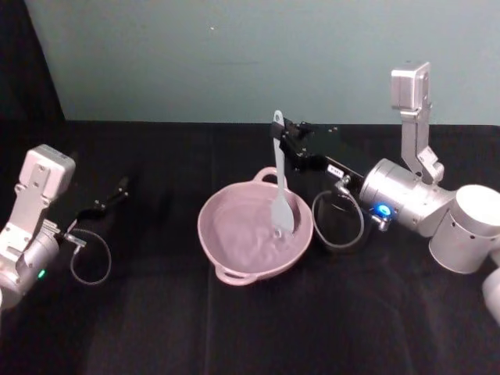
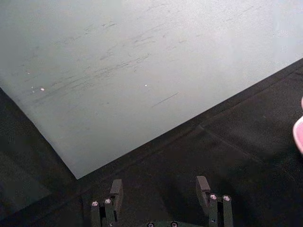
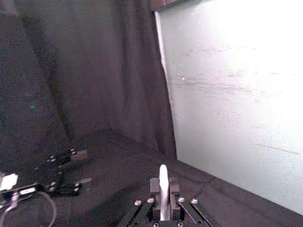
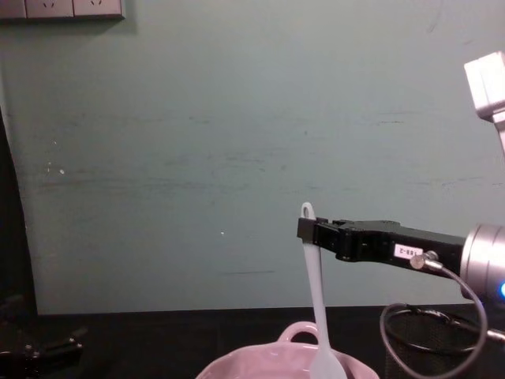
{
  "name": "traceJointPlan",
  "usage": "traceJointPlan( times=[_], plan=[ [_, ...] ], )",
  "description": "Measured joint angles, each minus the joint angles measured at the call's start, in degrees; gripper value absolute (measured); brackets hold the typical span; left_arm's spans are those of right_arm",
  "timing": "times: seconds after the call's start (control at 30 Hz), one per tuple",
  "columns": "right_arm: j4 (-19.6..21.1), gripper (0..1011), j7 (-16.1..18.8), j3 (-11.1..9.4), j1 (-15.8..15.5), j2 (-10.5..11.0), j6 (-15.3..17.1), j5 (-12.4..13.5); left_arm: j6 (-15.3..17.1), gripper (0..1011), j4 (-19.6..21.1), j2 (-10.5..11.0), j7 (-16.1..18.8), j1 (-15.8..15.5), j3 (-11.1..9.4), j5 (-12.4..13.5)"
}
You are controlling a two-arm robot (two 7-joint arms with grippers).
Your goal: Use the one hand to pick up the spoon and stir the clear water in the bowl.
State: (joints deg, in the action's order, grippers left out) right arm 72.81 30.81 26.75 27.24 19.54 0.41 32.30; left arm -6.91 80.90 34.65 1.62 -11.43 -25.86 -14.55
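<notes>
White spoon (image 1: 280,183) in right hand (image 1: 285,147), paddle in bowl (image 1: 205,226); water (image 1: 246,234) barely discernible.

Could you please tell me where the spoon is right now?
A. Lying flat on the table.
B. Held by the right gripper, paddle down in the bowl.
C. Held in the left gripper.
B: the right gripper is shut on the spoon near its handle's top, and its paddle dips into the bowl.

Pale teal wall (image 4: 197,118) behind a black-draped table (image 1: 234,336).
Faint scuffs streak the wall; white socket plates (image 4: 61,8) sit high up, and a dark curtain (image 3: 94,71) hangs beside it.
</notes>
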Motion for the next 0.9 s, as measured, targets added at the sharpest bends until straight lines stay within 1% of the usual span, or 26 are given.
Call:
traceJointPlan(
  times=[0.1, 0.17, 0.33, 0.37, 0.53, 0.63, 0.67, 0.77, 0.9],
  plan=[
    [2.8, 121, 0.1, 0.1, -1.6, 0.9, 0.6, 0.0, 0.0, 1011, 0.0, 0.0, 0.0, 0.0, 0.0, 0.0],
    [3.7, 121, 0.2, 0.3, -2.2, 1.1, 0.7, 0.1, 0.0, 1011, 0.0, 0.0, 0.0, 0.0, 0.0, 0.0],
    [5.4, 120, 0.5, 1.2, -3.3, 1.1, 1.0, 0.1, 0.0, 1011, 0.0, 0.0, 0.0, 0.0, 0.0, 0.0],
    [5.7, 121, 0.7, 1.7, -3.4, 0.9, 1.1, 0.1, 0.0, 1011, 0.0, 0.0, 0.0, 0.0, 0.0, 0.0],
    [6.1, 121, 1.3, 3.1, -3.4, 0.0, 1.3, 0.1, 0.0, 1011, 0.0, 0.0, 0.0, 0.0, 0.0, 0.0],
    [5.8, 120, 1.8, 4.3, -2.8, -0.9, 1.3, 0.0, 0.0, 1011, 0.0, 0.0, 0.0, 0.0, 0.0, 0.0],
    [5.8, 120, 1.8, 4.3, -2.8, -0.9, 1.3, 0.0, 0.0, 1011, 0.0, 0.0, 0.0, 0.0, 0.0, 0.0],
    [4.9, 120, 2.1, 5.0, -1.9, -1.9, 1.2, -0.1, 0.0, 1011, 0.0, 0.0, 0.0, 0.0, 0.0, 0.0],
    [3.5, 120, 2.4, 5.5, -0.9, -2.9, 0.9, -0.1, 0.0, 1011, 0.0, 0.0, 0.0, 0.0, 0.0, 0.0]
  ],
)
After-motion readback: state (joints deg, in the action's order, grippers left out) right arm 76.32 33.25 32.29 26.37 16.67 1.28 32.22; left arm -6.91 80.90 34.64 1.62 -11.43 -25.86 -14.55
